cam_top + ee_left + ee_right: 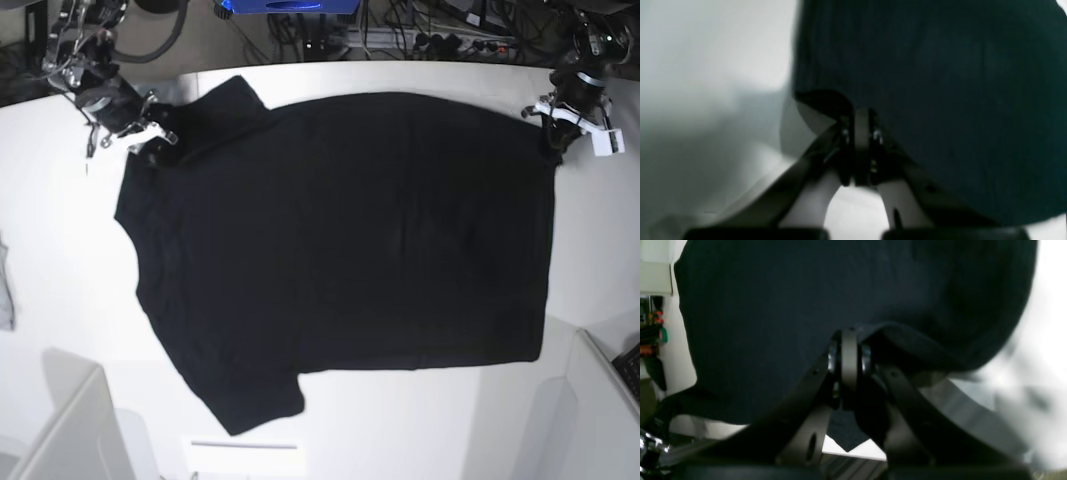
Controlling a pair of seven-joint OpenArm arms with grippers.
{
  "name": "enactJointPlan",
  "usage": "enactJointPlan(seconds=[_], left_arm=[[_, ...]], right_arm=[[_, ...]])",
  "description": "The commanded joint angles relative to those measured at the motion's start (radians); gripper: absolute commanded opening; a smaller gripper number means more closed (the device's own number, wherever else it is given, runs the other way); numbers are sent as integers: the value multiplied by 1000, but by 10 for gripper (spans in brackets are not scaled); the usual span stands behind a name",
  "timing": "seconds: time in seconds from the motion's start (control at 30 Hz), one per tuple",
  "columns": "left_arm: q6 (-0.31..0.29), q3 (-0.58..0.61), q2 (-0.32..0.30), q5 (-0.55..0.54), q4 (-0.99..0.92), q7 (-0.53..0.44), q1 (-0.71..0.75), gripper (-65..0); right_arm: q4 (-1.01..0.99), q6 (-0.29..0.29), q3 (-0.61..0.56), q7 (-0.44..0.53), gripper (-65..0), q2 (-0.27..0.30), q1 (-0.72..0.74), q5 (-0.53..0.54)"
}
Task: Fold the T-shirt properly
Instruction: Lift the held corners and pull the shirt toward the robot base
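Black plain T-shirt (pixel 350 230) lies spread, no readable writing showing.

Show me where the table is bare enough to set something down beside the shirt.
Bare table lies left of the T-shirt, up to the grey cloth at the edge, and in a strip below its hem. The far corners are crowded: the right claw and left claw grip the shirt there.

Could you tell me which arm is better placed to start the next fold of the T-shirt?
Neither clearly: the left gripper pinches the hem corner and the right gripper the shoulder of the T-shirt, so both should probably move together.
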Motion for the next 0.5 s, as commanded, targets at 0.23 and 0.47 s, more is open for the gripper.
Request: enactJointPlan(seconds=[0.23,0.47], left_arm=[[34,4,-16,-16,11,-21,-47,-650],[35,4,-17,7,9,-21,-77,-650]], right_arm=[[13,-19,5,-34,-650,8,95,13],[10,-59,2,-64,-650,8,175,13]])
